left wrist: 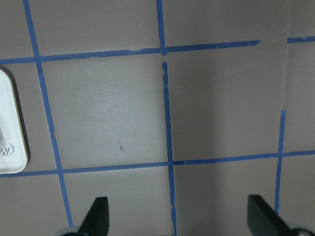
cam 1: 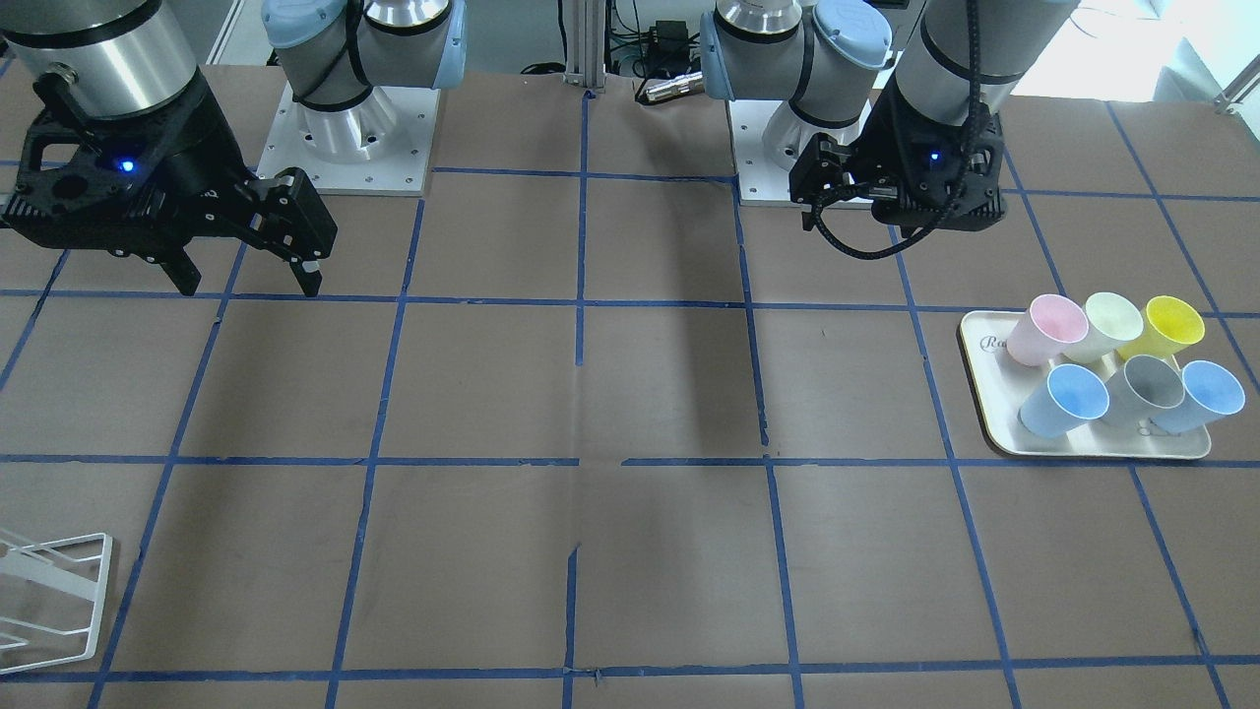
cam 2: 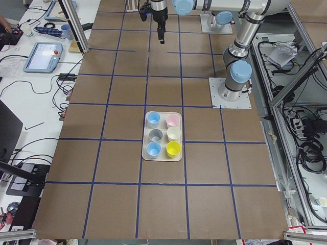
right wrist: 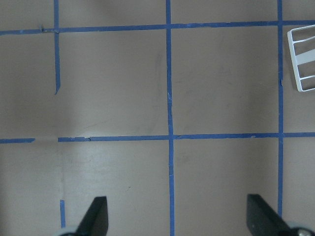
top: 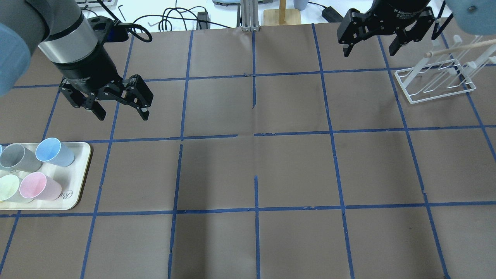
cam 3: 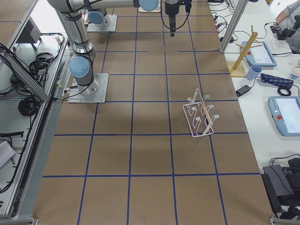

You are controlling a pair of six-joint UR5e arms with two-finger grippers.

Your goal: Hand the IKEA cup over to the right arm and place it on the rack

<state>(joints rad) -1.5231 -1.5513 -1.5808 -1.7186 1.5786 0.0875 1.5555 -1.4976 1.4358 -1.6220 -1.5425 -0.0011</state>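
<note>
Two light blue cups [cam 1: 1068, 399] [cam 1: 1206, 394] stand on a cream tray [cam 1: 989, 433] with a grey one between them; one blue cup also shows in the overhead view [top: 54, 151]. My left gripper [top: 123, 114] hangs open and empty above the table, beyond and to the right of the tray; its wrist view [left wrist: 179, 219] shows bare table and the tray's edge [left wrist: 10, 128]. My right gripper [top: 368, 52] is open and empty, high at the far right, left of the white wire rack [top: 434, 83]. The rack's corner shows in the right wrist view [right wrist: 302, 59].
Pink [cam 1: 1043, 330], pale green [cam 1: 1107, 325] and yellow [cam 1: 1171, 325] cups fill the tray's other row. A wooden bar [top: 457, 48] lies across the rack's top. Brown table [top: 255, 162] with blue tape lines spans between the two arms.
</note>
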